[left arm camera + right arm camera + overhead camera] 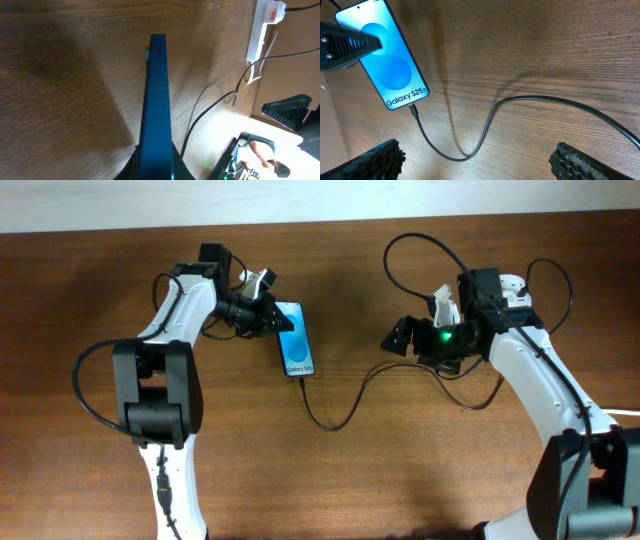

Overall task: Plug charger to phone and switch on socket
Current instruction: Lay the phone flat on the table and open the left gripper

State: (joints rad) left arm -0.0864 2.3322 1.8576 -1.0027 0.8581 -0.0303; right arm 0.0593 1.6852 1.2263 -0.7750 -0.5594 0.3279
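Charger (535,98) plugged into phone (387,70); left pincer (272,316) clamps phone.

The only words I can read stand on the phone (385,70), which lies left of the middle of the table (545,40). Black letters spell "Galaxy S25+" across the bright blue screen, at the end where the charger (535,98) goes in. From overhead the same black line shows, too small for me to read in full. Seen from my left wrist, the socket (262,25) carries a red mark whose lettering I cannot make out.
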